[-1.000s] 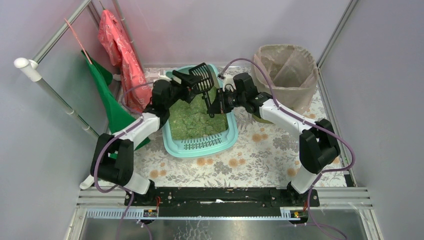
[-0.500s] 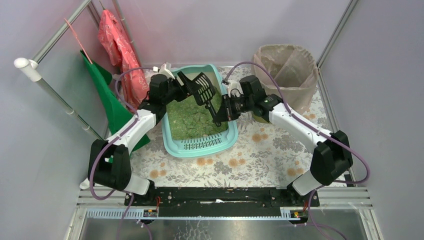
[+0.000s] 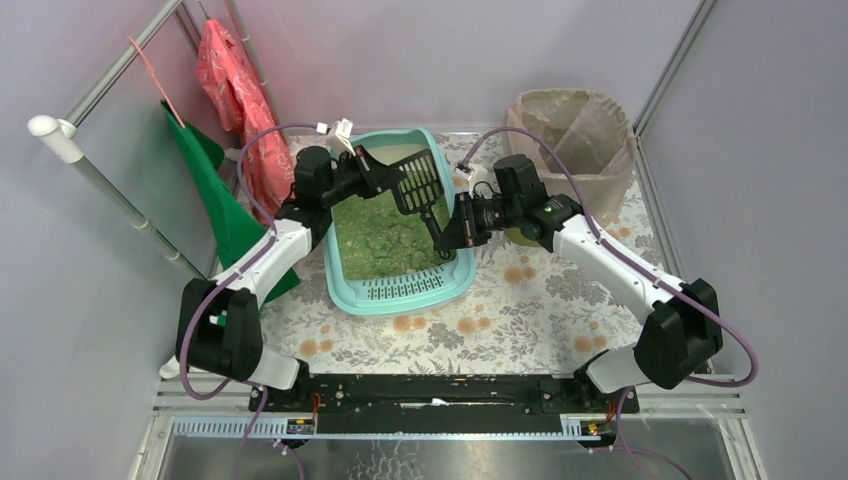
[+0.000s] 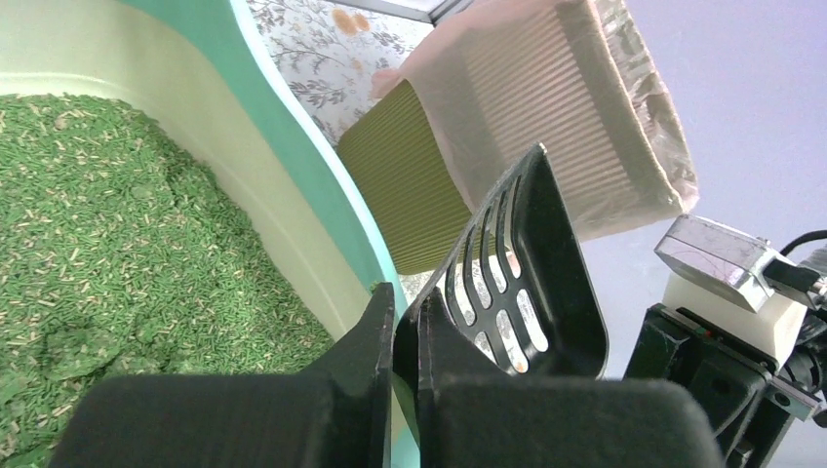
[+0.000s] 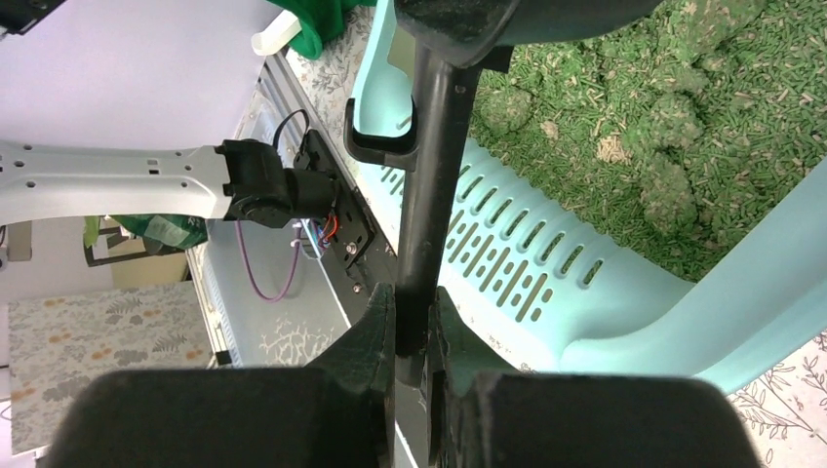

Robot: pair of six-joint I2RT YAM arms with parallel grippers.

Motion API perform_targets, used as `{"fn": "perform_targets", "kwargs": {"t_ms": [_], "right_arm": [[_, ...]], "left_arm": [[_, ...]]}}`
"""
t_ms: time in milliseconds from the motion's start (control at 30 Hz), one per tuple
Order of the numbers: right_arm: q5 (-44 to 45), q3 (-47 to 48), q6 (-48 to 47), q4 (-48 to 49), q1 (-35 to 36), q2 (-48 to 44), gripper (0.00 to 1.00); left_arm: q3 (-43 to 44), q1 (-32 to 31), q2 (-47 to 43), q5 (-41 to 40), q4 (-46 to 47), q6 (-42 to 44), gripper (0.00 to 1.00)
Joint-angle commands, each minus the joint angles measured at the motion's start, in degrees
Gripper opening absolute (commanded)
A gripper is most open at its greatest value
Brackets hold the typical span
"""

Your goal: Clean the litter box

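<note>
1. The litter box (image 3: 405,290) sits mid-table on the flowered cover (image 3: 480,320), between the two arms, with its grille step toward the bases. It is stiff plastic, and with the bed of green granules (image 3: 385,235) it is probably heavy. It is best left where it stands. If it must shift, the wide rim is the place to take hold.
2. The lined bin (image 3: 525,125) stands at the back right, near the box but apart from it.
3. The black slotted scoop (image 3: 420,185) hangs over the far half of the box. It looks light, rigid and smooth, so it may twist in a loose pinch. Its long handle (image 5: 424,195) gives the surest grip.
4. The right gripper (image 5: 414,331) is clenched on that handle, low on the shaft.
5. The left gripper (image 4: 407,336) is pinched together, and the scoop's thin side wall appears to be caught between its fingers.
6. Lumps (image 5: 673,185) show among the granules. These are probably what must be sifted out.
</note>
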Motion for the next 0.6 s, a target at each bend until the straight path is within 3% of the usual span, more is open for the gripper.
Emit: {"fn": "perform_targets", "kwargs": {"t_ms": [0,67,100,200,267,433,567], "right_arm": [[-9.12,0.63,-1.4,3.62,1.59,-4.01,0.0],[-8.15,0.74,-1.13,3.79,1.55,-4.5,0.0],[-7.37,0.7,-1.04,4.21,1.51,-4.96,0.08],[-4.85,0.51,-0.47,5.9,1.48,-6.51,0.46],[-2.92,0.76,-0.22,6.59,1.49,-7.54,0.59],[2.79,2.12,-0.41,5.39,1.46,-10.01,0.81],[13.07,1.49,-0.48,5.92,1.4,-14.06,0.88]], "left_arm": [[-1.68,1.15,1.38,-1.28,6.65,-2.98,0.0],[-2.44,1.21,0.99,-2.25,7.05,-4.69,0.0],[-2.84,1.23,0.89,-2.87,7.27,-5.84,0.0],[-4.08,1.32,0.64,-5.92,6.99,-9.61,0.0],[-5.28,1.3,0.82,-6.17,9.21,-12.23,0.0],[-6.74,1.4,2.17,-5.64,14.11,-17.67,0.0],[-10.37,1.19,0.95,-9.65,19.22,-22.4,0.0]]}}
